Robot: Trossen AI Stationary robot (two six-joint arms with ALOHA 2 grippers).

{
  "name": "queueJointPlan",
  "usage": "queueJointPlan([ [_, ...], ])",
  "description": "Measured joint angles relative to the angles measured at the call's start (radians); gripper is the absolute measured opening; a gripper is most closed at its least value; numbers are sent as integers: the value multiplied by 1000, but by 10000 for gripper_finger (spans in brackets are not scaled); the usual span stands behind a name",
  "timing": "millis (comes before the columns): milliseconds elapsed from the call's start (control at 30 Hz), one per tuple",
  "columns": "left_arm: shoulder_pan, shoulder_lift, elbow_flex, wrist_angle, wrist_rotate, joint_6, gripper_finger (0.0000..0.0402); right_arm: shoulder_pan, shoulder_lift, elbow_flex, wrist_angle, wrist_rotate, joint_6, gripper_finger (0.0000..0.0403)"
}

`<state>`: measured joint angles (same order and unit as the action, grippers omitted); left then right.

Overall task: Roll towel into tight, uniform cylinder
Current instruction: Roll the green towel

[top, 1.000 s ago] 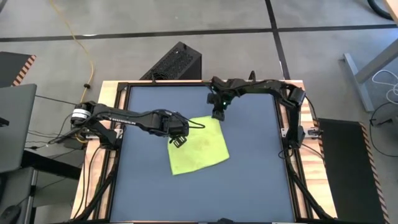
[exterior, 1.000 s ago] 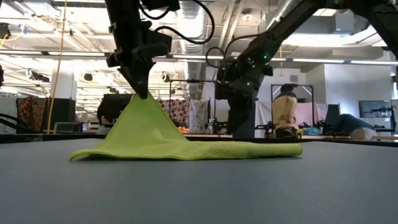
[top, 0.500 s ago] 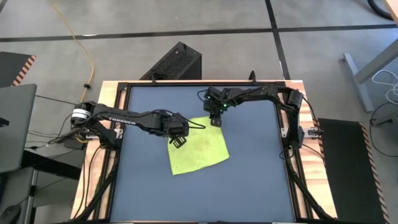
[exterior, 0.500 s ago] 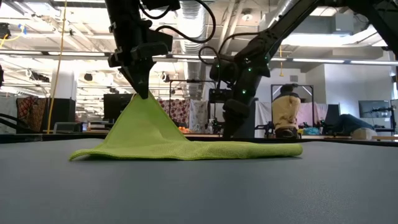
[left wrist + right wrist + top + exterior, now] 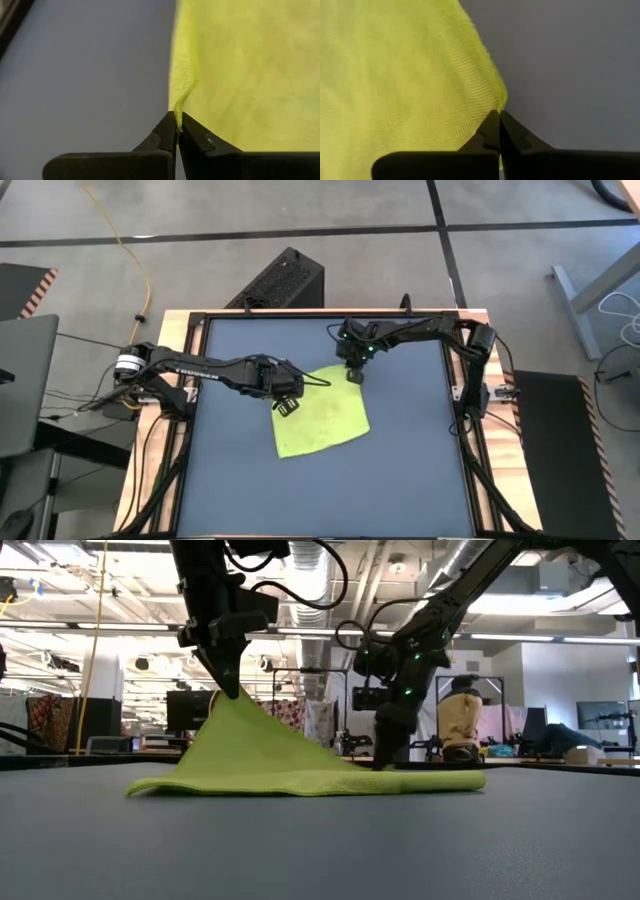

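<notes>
Where it hovered open, right gripper (image 5: 499, 116) now pinches towel (image 5: 322, 420) corner.

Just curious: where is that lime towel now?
From above, the towel lies mid-mat, its corners pinched by the left gripper and right gripper.

Two dark arms; white lettering on left arm (image 5: 200, 368); black cables.
</notes>
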<state>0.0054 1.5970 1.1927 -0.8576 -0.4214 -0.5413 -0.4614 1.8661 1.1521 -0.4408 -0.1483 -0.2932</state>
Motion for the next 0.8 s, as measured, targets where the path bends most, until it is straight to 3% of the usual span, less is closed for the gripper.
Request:
queueJointPlan([
  [400,168,-119,0,-27,-13,194,0,2,-316,2,-31,-18,-105,10],
  [667,197,-198,0,-25,-5,250,0,19,-394,2,-19,18,-109,10],
  [800,155,-220,0,28,132,288,0,61,-441,2,-84,-66,-83,9],
])
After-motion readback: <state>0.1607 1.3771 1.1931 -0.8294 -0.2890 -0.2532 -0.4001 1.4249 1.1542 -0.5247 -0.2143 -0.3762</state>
